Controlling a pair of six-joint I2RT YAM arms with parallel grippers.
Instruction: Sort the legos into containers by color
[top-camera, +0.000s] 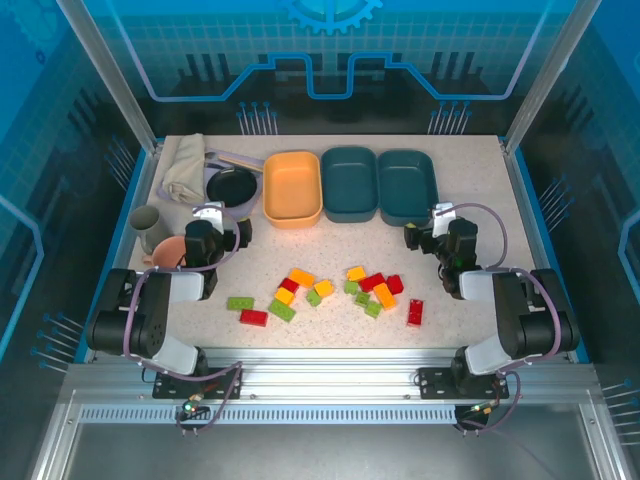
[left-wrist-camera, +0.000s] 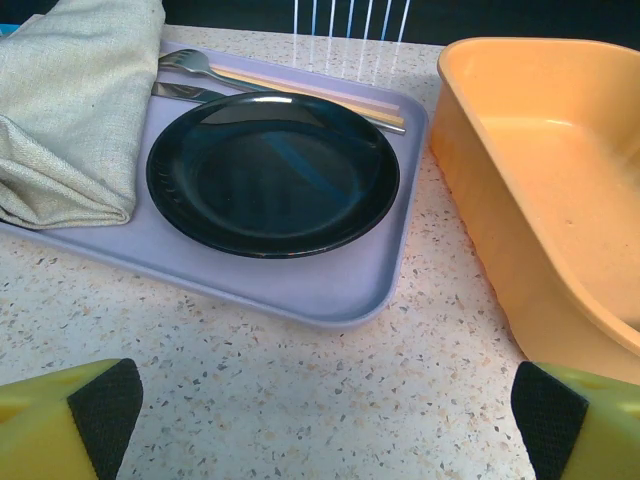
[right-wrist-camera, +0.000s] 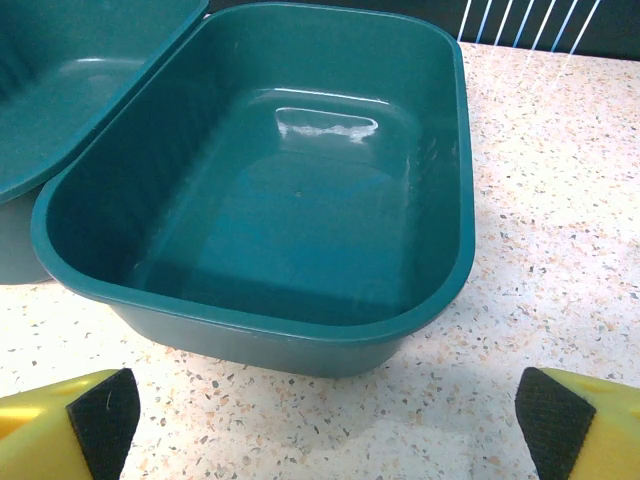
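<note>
Both gaping empty: my left end effector (left-wrist-camera: 325, 425) and right end effector (right-wrist-camera: 325, 425), staged pre-sort; legos (top-camera: 330, 290) loose near orange tub (top-camera: 292, 188).

Lavender tray (left-wrist-camera: 300, 290) bears black plate (left-wrist-camera: 272, 175), cloth (left-wrist-camera: 70, 100); fork (left-wrist-camera: 185, 62) behind.

Held low, the left tool (left-wrist-camera: 328, 420) and right tool (right-wrist-camera: 325, 420) gape wide (pads (left-wrist-camera: 105, 415) far apart).

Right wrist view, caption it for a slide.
Open right gripper faces an empty dark teal tub on the speckled table.
</note>
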